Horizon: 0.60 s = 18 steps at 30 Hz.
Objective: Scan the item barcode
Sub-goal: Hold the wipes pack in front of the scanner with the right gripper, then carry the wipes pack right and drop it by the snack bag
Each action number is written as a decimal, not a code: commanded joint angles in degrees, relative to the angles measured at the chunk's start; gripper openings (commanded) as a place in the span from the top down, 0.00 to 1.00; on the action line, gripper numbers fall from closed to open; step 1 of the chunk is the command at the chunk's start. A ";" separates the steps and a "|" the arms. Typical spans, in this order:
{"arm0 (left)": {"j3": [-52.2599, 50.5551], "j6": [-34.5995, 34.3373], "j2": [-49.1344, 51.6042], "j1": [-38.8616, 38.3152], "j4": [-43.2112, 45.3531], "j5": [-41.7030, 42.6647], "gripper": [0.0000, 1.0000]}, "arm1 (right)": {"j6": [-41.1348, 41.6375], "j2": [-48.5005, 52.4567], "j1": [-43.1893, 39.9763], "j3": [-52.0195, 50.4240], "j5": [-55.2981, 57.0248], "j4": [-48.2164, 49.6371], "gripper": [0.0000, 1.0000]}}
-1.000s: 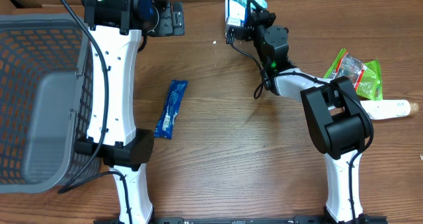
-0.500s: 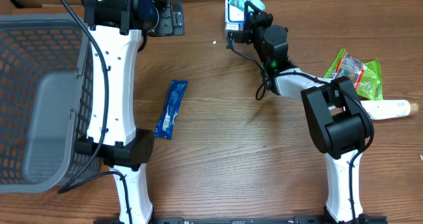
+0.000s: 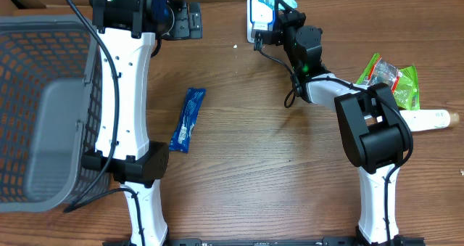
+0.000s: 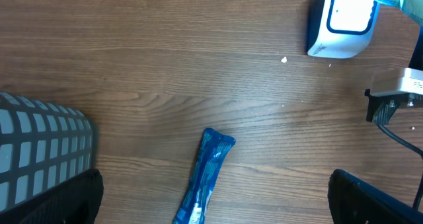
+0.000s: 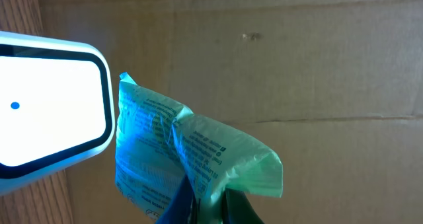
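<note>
- Basket [image 3: 43, 108]: grey plastic mesh with a square-grid wall, at 9 o'clock of the overhead view. A corner of it also shows at the left edge of the left wrist view.
- Table [image 3: 275, 173]: brown wood grain, matte.
- Left gripper [image 3: 183, 19]: black, up near 11 o'clock. Its jaws are spread wide, and the dark fingers [image 4: 59, 197] sit in the two bottom corners of the wrist view. It holds nothing and touches nothing.
- Blue packet [image 3: 188, 120]: long, flat, glossy wrapper with crimped ends. It lies slanted on the table left of centre, well apart from the scanner.
- Scanner [image 3: 255, 10]: white plastic box with rounded corners and a dark-rimmed bright window, standing at 12 o'clock near the far edge.
- Pouch [image 5: 192, 158]: the task's thing, a crinkly teal-green film bag with small print, puffed and creased. It is lifted off the table just at 3 o'clock of the scanner window. Whether it touches the scanner I cannot tell.
- Right gripper [image 5: 201, 207]: its fingers are pressed together, pinching the pouch's lower edge at 6 o'clock of the wrist view.
- Cardboard [image 5: 297, 65]: plain brown sheet behind the pouch.
- Green bags [image 3: 391, 79]: clear and green crinkled film, at 3 o'clock.
- White tube [image 3: 428, 119]: smooth, lying flat just below the green bags.
</note>
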 commanded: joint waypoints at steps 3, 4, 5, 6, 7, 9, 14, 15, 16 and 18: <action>0.39 0.00 0.39 0.57 -0.07 -0.72 0.00 | -0.07 0.24 0.26 0.94 -0.11 0.90 0.96; 0.39 0.00 0.39 0.57 -0.07 -0.70 0.00 | -0.07 0.13 0.31 0.94 -0.11 0.90 0.96; 0.39 0.00 0.39 0.57 -0.07 -0.72 0.00 | -0.04 0.04 0.44 0.92 -0.09 0.87 0.96; 0.39 0.00 0.39 0.57 -0.07 -0.72 0.00 | 0.00 -0.22 0.55 0.90 -0.11 0.79 0.96; 0.39 0.00 0.39 0.57 -0.07 -0.70 0.00 | 0.02 -0.59 0.72 0.85 -0.11 0.74 0.96; 0.39 0.00 0.39 0.57 -0.07 -0.72 0.00 | 0.02 -1.66 1.03 0.85 -0.13 0.33 0.96; 0.39 0.00 0.39 0.57 -0.07 -0.72 0.00 | 0.72 -7.26 2.19 0.70 0.63 -6.45 0.96; 0.39 0.00 0.39 0.57 -0.07 -0.72 0.00 | 0.74 -8.50 2.60 0.48 1.31 -8.76 0.96; 0.39 0.00 0.39 0.57 -0.07 -0.72 0.00 | 1.11 -9.73 3.06 0.20 2.27 -10.54 0.96; 0.39 0.00 0.39 0.57 -0.07 -0.70 0.00 | 4.42 -12.24 4.22 -0.35 4.57 -12.07 0.96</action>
